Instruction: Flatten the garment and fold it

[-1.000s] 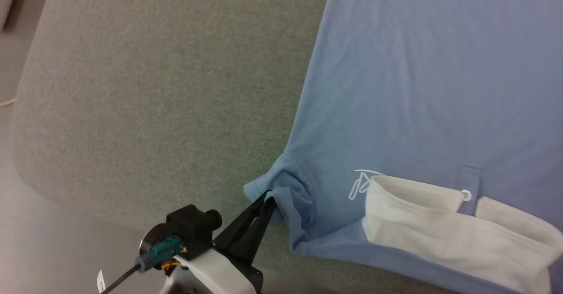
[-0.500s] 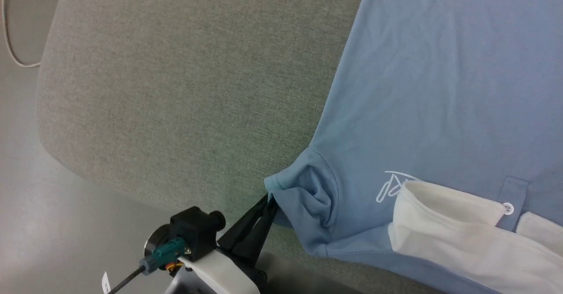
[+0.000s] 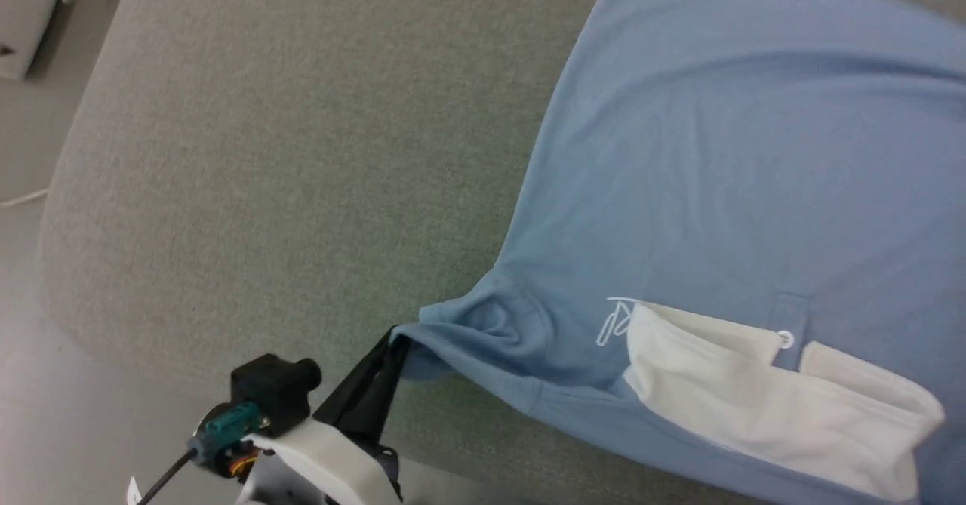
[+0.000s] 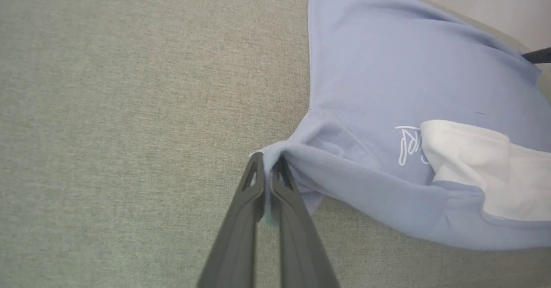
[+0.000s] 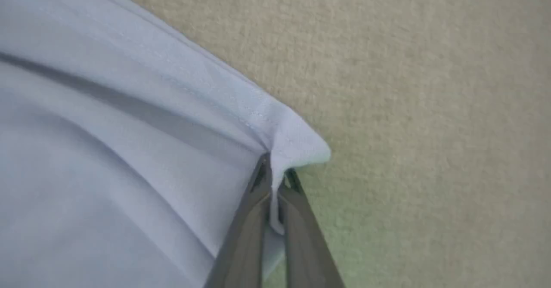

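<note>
Head view: where's the garment [image 3: 717, 188]? — op

Front side up on the grey fabric worktop [image 3: 302, 150], filling the right half of the frame. White collar [image 3: 755, 399] sits at lower right, and the placket with one white button [image 3: 785, 339] is just above it. — eng

Any readable text? — op

No letters. The chest logo [image 3: 615, 322] is a white outline drawing right beside the collar edge. In the left wrist view the same logo [image 4: 409, 144] shows loops only, nothing I can read as a brand. A small white tag [image 3: 133, 490] hangs on the cable by the left wrist, but its print is too small to read. — eng

Left hand [image 3: 392, 343]? — op

Fingers together, clamped on the sleeve [image 3: 483, 324] hem near the worktop's near edge. The sleeve is pulled out to a point towards it. The left wrist view shows the left hand [image 4: 267, 167] with blue cloth pinched between the tips. — eng

Right hand? — op

In the right wrist view the right hand [image 5: 275, 171] is closed on a stitched corner of the garment [image 5: 129, 150], with cloth between the two fingers. Long creases run from that corner across the body. A dark finger [image 4: 538, 55] meets the garment's far corner at the left wrist view's right edge. — eng
</note>
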Tool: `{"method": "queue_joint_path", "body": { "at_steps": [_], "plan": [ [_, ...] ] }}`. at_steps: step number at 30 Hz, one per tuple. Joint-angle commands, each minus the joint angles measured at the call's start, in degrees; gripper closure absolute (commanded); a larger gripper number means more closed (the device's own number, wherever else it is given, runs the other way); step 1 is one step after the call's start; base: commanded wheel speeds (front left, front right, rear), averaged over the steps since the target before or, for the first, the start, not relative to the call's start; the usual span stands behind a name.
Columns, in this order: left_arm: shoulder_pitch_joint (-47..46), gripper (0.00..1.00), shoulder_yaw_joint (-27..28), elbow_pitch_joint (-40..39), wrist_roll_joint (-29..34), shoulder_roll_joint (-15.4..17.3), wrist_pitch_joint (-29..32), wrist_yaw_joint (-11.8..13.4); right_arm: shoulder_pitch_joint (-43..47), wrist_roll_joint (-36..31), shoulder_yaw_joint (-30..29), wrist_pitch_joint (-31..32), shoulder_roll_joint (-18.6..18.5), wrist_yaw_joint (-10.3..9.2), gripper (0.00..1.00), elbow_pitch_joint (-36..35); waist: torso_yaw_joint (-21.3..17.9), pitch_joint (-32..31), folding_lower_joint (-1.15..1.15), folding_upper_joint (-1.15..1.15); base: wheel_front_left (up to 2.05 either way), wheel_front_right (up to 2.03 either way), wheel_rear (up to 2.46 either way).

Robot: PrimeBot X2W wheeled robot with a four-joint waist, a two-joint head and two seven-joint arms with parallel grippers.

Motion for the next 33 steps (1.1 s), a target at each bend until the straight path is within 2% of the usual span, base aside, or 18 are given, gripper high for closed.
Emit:
{"method": "queue_joint_path", "body": {
  "at_steps": [1,7,10,14,18,22,29,30,31,33],
  "plan": [
    [1.06,1.00,0.78,0.58,-0.78,0.56,-0.79,0.65,5.13,1.15,1.26,1.23,0.51,-0.06,1.00,1.04,-7.73,-9.15,0.01,0.00,0.00,0.00,0.00],
    [4.50,1.00,3.23,2.17,-3.31,1.39,-3.01,1.31,15.83,5.39,2.14,1.90,-0.84,-0.06,1.00,-6.61,-13.42,-15.14,0.01,0.00,0.00,0.00,0.00],
    [5.97,1.00,4.29,2.66,-4.14,1.70,-4.18,1.68,22.32,7.03,0.07,3.32,-1.19,-0.06,1.00,-12.12,-15.57,-16.85,0.01,0.00,0.00,0.00,0.00],
    [7.50,1.00,5.76,3.09,-5.12,1.78,-5.93,2.08,32.19,8.13,-4.97,7.46,0.10,-0.06,1.00,-20.73,-17.66,-18.35,0.01,0.00,0.00,0.00,0.00],
    [8.29,1.00,6.91,3.50,-5.41,1.83,-7.36,2.41,42.32,7.55,-10.93,12.57,2.95,-0.06,1.00,-30.12,-18.74,-19.02,0.01,0.00,0.00,0.00,0.00],
    [8.22,1.00,7.77,3.83,-5.37,1.35,-8.50,2.49,49.95,6.25,-15.45,17.08,7.50,-0.06,1.00,-37.25,-18.93,-19.17,0.01,0.00,0.00,0.00,0.00],
    [6.95,1.00,7.59,4.80,-4.07,0.10,-9.58,2.08,55.06,3.59,-16.45,19.08,12.68,-0.06,1.00,-39.80,-18.00,-19.02,0.01,0.00,0.00,0.00,0.00],
    [6.70,1.00,7.38,4.89,-3.89,-0.04,-9.59,1.96,54.95,3.35,-16.25,18.60,12.86,-0.06,0.73,-39.81,-17.73,-18.93,0.01,0.00,0.00,0.00,0.00],
    [6.44,1.00,7.18,4.96,-3.70,-0.17,-9.59,1.86,54.57,3.19,-16.17,18.00,12.99,-0.06,0.00,-39.81,-17.47,-18.83,0.01,0.00,0.00,0.00,0.00],
    [5.96,1.00,6.85,5.01,-3.37,-0.39,-9.58,1.71,53.33,3.07,-15.89,17.16,12.88,-0.06,0.00,-39.98,-16.95,-18.67,0.01,0.00,0.00,0.00,0.00]
  ]
}}
